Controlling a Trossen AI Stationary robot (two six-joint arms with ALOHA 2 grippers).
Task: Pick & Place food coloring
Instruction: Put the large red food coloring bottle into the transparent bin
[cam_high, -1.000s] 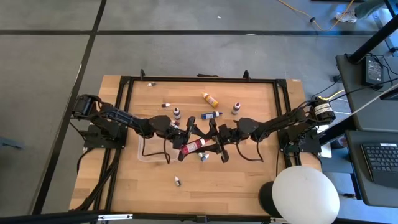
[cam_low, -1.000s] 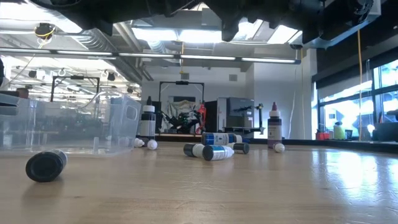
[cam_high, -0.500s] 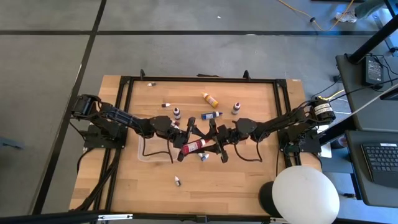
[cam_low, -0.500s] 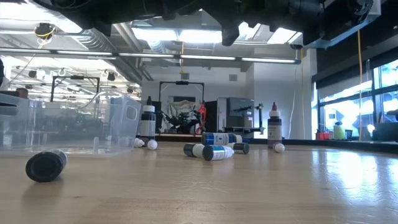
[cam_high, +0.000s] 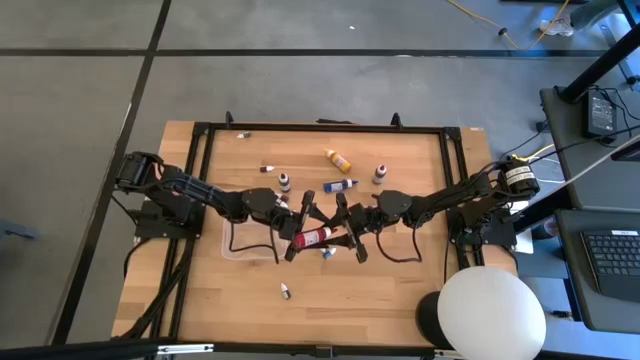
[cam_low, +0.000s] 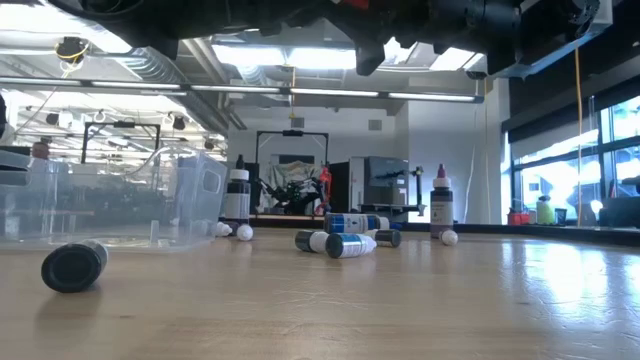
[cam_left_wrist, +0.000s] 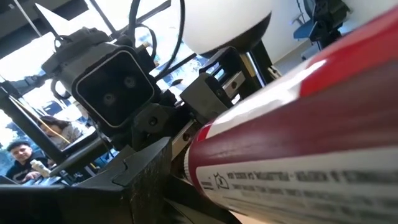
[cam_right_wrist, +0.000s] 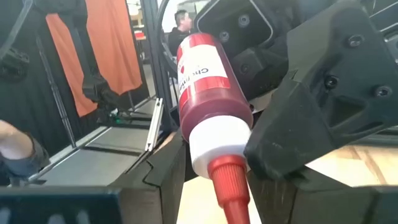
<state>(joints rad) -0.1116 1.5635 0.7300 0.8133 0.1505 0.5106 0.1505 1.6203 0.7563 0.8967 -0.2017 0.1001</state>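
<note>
red food coloring bottle (cam_right_wrist: 208, 93) | pinched by right claw (cam_high: 345, 238) | left claw (cam_high: 298, 222) spread | label print illegible

Grey floor (cam_high: 90, 150) surrounds the wooden table (cam_high: 380, 300); ceiling strip lights (cam_low: 300, 55) and right-hand windows (cam_low: 560, 165) glow.

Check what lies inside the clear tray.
Through the clear tray's wall in the low view, no bottle shows inside. From above, the left arm covers part of it, so that part stays unseen.

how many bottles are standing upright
2: a dark bottle left of the lying blue bottle, and a second dark bottle right of it. The arms may hide others.
</note>
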